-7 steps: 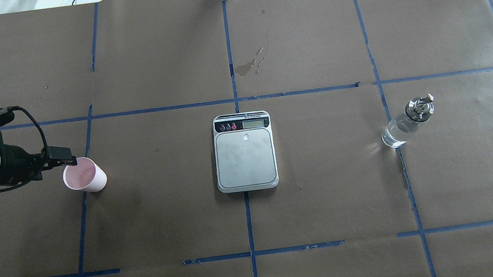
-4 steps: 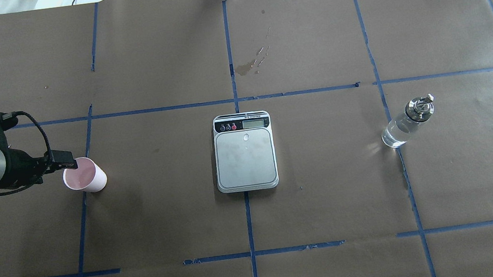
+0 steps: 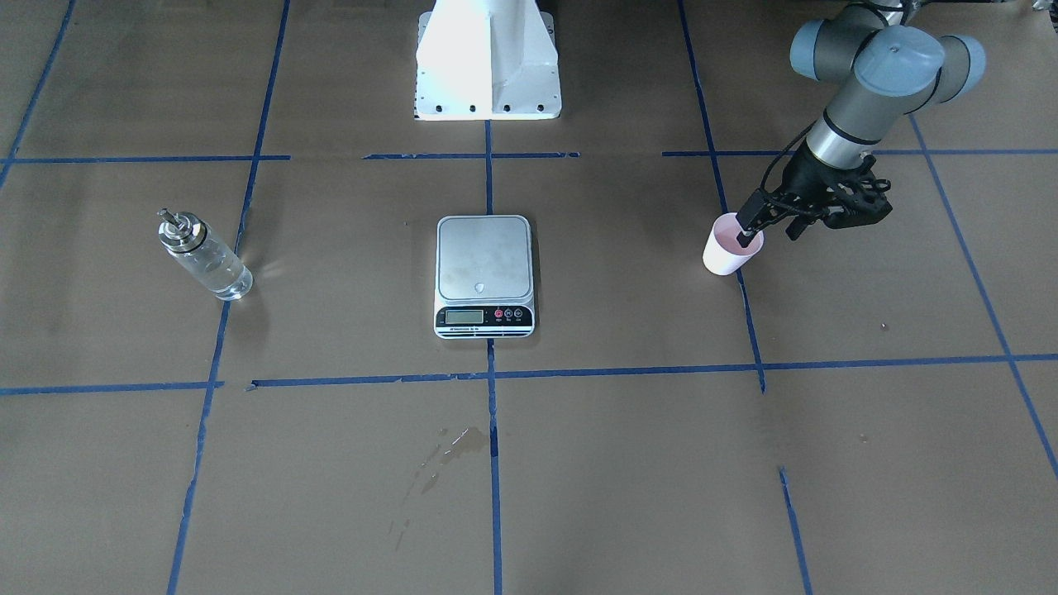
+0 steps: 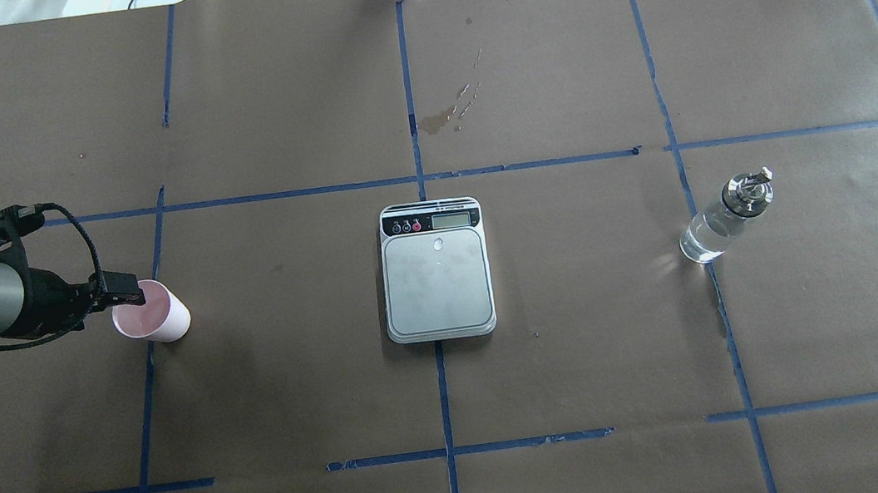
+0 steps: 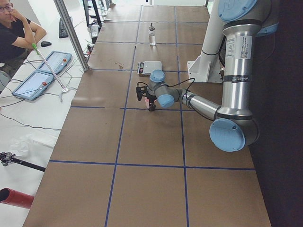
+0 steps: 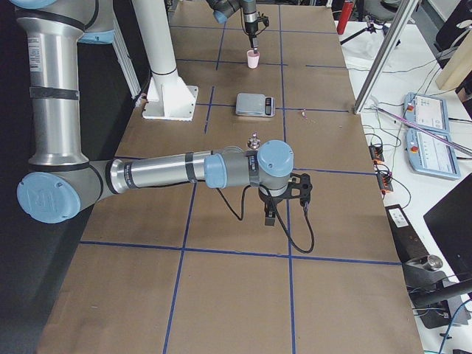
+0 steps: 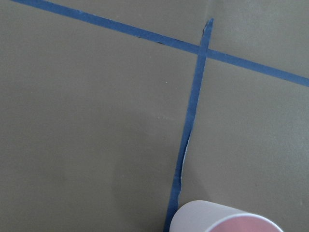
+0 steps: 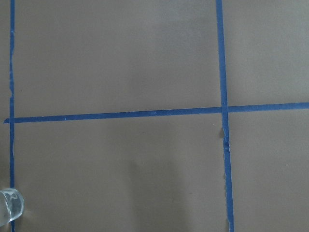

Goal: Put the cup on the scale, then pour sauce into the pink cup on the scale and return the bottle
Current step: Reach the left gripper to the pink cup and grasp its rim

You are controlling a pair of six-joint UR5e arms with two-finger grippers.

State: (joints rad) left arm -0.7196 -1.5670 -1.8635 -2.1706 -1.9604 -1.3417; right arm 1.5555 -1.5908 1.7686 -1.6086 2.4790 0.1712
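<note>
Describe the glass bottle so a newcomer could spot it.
On the brown paper-covered table gridded with blue tape, find the flat grey-and-white kitchen scale at the centre. To the robot's right of it, on a tape line, stands the clear glass cylindrical bottle. Unlike the small pale pink cup opposite, it is see-through with a silver metal spout.

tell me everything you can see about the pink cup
The cup is small and tapered, wider at the mouth, with a whitish outer wall and pale pink inside; it seems empty. It stands upright, mouth up, on the brown-papered table by a blue tape line, on the robot's left, well apart from the scale. A finger of the left gripper dips into its mouth at the rim; the wall is not pinched yet.
</note>
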